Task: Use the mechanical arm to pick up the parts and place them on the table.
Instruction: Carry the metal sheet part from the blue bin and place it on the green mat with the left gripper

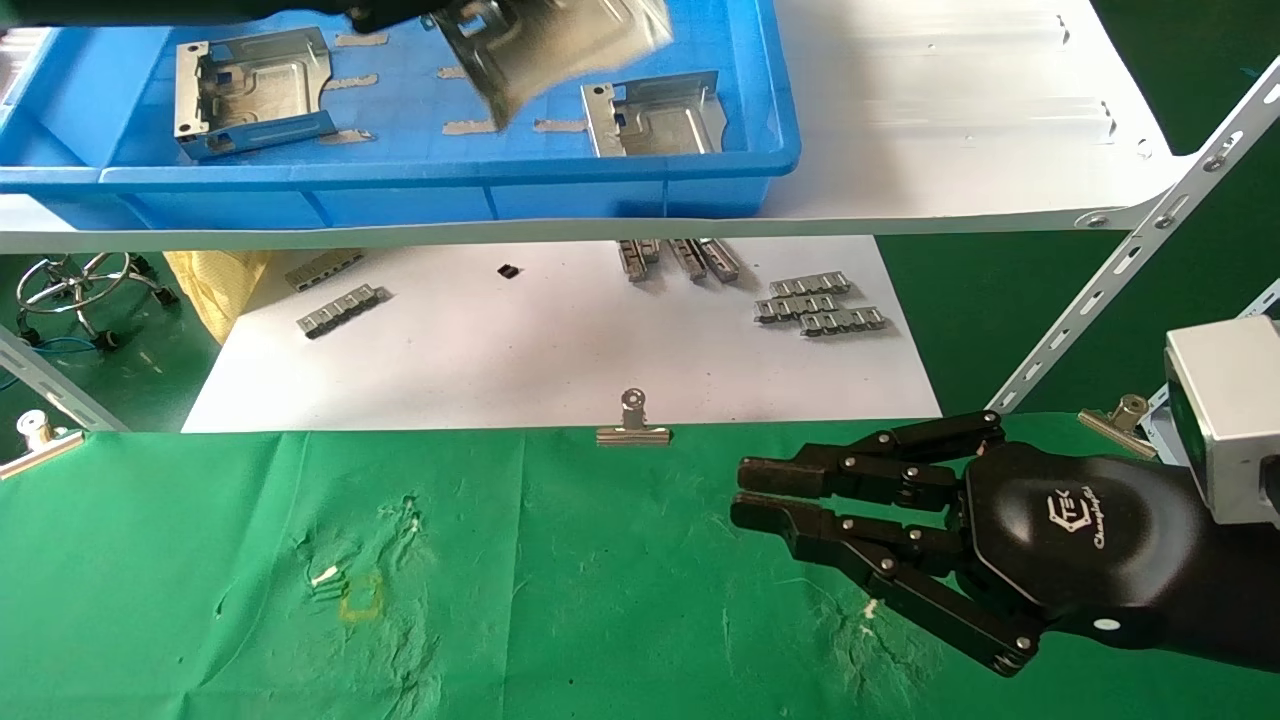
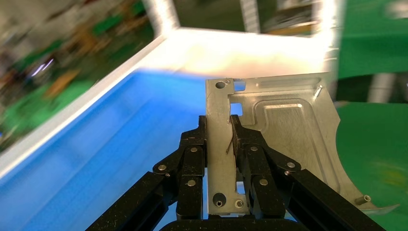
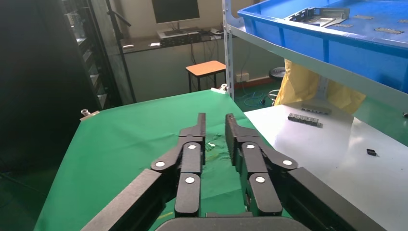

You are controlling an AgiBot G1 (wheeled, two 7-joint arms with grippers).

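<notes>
My left gripper (image 1: 440,20) is at the top edge of the head view, above the blue bin (image 1: 400,180). It is shut on the upturned side wall of a shiny sheet-metal part (image 1: 560,45) and holds it lifted and tilted. In the left wrist view its fingers (image 2: 192,159) clamp that wall of the part (image 2: 293,130). Two more parts (image 1: 250,90) (image 1: 660,115) lie in the bin. My right gripper (image 1: 740,492) is parked low over the green table (image 1: 550,600) at the right, open and empty; it also shows in the right wrist view (image 3: 214,120).
The bin stands on a white shelf board (image 1: 950,120) with slanted metal struts (image 1: 1130,260). Below it a white board (image 1: 560,350) carries grey toothed strips (image 1: 820,305). A silver binder clip (image 1: 633,425) grips the cloth edge. A yellow square outline (image 1: 362,597) marks the cloth.
</notes>
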